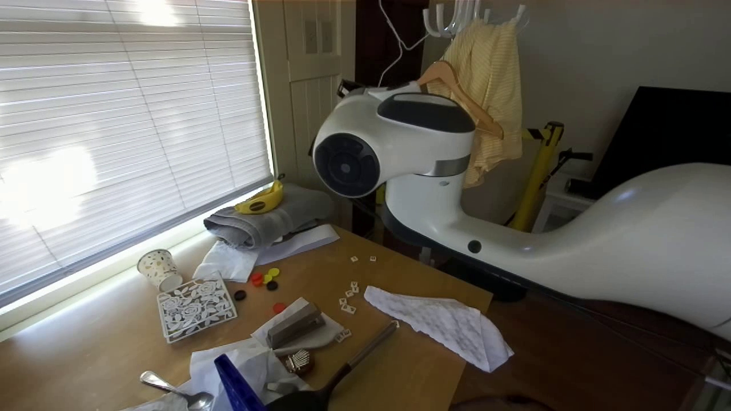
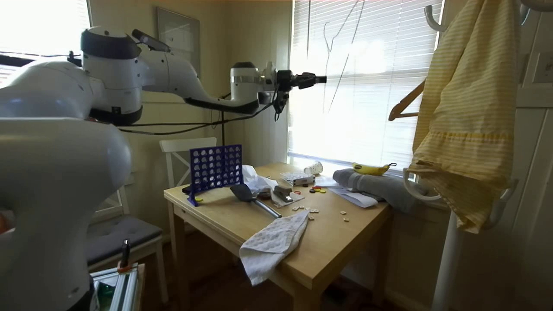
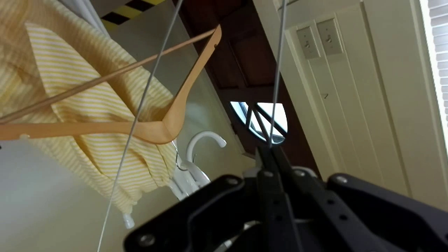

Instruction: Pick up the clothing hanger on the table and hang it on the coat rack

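Gripper [image 3: 269, 149], wrist view, 4 o'clock: closed, its tips pinching one strand of the wire hanger [image 3: 276, 80], which runs off toward 1 o'clock. Hanger: thin, pale, tilted, in the air, clear of the table [image 1: 411, 371]; whether it touches anything else cannot be told.

Beyond, 9 o'clock in the wrist view: wooden hanger [image 3: 154, 132] and yellow-striped garment [image 3: 94, 105], both apparently hung on the coat rack [image 2: 447, 263], whose pole stands at 4 o'clock in an exterior view. One curved white hook [image 3: 204, 134], just off the wrist view's centre toward 8 o'clock, looks bare.

Stage, as judged: pick-up complete; transfer to the rack in hand; hanging not yet done. Next move, as judged: advance toward the rack, turn the hanger's hooked end over a bare hook, lower, let go. Risk: the wire may swivel in the pinch or snag the garment.

Containers, on the table in an exterior view:
Blue grid frame [image 1: 237, 382], 7 o'clock, nearest: upright; fill of its cells unreadable.
Openwork white holder [image 1: 197, 308], 8 o'clock: contents not made out.
Speckled cup [image 1: 154, 265], between 8 and 9 o'clock, just beside the holder: on its side; contents hidden.
Banana-shaped yellow pouch [image 1: 260, 201], 9 o'clock, farthest, atop a folded grey towel [image 1: 300, 208]: contents hidden.
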Tool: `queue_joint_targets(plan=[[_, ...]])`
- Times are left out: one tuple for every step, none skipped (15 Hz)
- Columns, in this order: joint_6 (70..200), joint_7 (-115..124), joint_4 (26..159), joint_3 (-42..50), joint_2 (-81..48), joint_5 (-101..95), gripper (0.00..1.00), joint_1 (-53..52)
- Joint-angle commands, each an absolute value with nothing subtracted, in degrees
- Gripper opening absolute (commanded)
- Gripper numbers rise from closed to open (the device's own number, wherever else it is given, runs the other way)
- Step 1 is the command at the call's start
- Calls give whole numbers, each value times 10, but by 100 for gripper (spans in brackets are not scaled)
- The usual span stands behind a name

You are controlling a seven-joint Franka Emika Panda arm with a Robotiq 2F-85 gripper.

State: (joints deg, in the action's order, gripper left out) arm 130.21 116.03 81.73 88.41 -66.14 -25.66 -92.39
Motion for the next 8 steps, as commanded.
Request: queue_joint_targets(plan=[[1435,1306,964,935,-688,-280,1,-990],[1471,1336,999,947,-696,-281,1,-1002],[1499,1366,1035,956,-703,-280,1,-1016],[1519,1385,1070,967,-706,-276,1,-1033],[1537,1381,1104,985,-724,-252,1,-1050],[1542,1384,1132,997,-735,-245,1,-1069],[1550,1383,1150,1008,-746,-238,1,-1078],[1557,1385,1173,1015,-759,-229,1,-1090]])
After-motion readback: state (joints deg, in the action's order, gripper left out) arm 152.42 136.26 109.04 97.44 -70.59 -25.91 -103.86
